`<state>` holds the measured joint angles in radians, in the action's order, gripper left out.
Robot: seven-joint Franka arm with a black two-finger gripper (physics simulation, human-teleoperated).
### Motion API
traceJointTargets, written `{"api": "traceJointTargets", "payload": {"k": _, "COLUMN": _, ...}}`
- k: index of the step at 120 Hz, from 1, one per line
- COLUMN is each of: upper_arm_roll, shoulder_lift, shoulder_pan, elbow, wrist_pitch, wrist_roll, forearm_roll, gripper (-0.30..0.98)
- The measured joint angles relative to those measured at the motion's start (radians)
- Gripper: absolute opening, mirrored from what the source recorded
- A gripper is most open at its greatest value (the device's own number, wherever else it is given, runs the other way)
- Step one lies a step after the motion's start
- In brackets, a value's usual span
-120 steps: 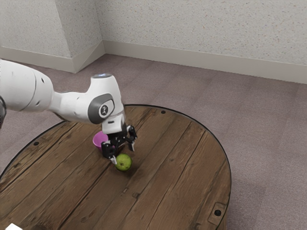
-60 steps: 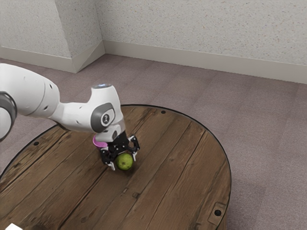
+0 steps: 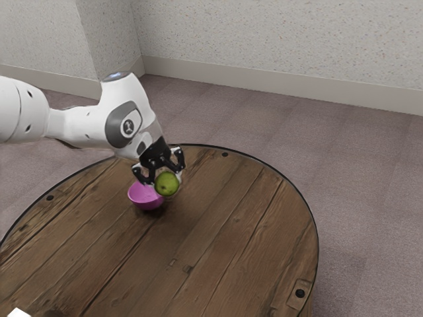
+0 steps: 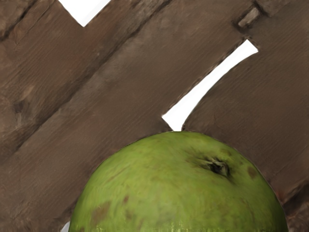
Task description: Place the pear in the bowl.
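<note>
Wood table (image 3: 251,218) under the bowl (image 3: 144,198), & pear (image 3: 168,185) up beside it! Gripper's (image 3: 166,179) closed to fruit width, pinching both sides b/c it's round; held high, prob. to clear the bowl's edge w/o bumping.

Exterior view: soft, diffuse light; pale speckled wall (image 3: 264,39) bright, round brown wooden bench (image 3: 231,224) darker, faint shadow beside the smooth magenta bowl (image 3: 145,198). Wrist view: muted light; gentle shading across the rounded, brown-flecked green pear (image 4: 164,188); narrow white strip (image 4: 205,83) glaring (uniformly white).
</note>
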<state>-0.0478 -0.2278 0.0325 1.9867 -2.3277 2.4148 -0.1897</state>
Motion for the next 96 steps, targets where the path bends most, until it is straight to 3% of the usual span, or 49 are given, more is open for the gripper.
{"api": "traceJointTargets", "payload": {"k": 16, "upper_arm_roll": 0.082, "shoulder_lift": -0.003, "shoulder_pan": 0.013, "elbow": -0.057, "wrist_pitch": -0.003, "wrist_roll": 0.032, "forearm_roll": -0.005, "gripper": 0.23}}
{"api": "traceJointTargets", "payload": {"k": 48, "upper_arm_roll": 0.143, "shoulder_lift": -0.215, "shoulder_pan": 0.031, "elbow": -0.188, "wrist_pitch": -0.006, "wrist_roll": 0.081, "forearm_roll": -0.007, "gripper": 0.22}}
{"api": "traceJointTargets", "payload": {"k": 67, "upper_arm_roll": 0.146, "shoulder_lift": -0.213, "shoulder_pan": 0.028, "elbow": -0.182, "wrist_pitch": -0.001, "wrist_roll": 0.087, "forearm_roll": 0.005, "gripper": 0.47}}
{"api": "traceJointTargets", "payload": {"k": 96, "upper_arm_roll": 0.146, "shoulder_lift": -0.149, "shoulder_pan": 0.017, "elbow": -0.145, "wrist_pitch": 0.010, "wrist_roll": 0.063, "forearm_roll": 0.020, "gripper": 0.62}}
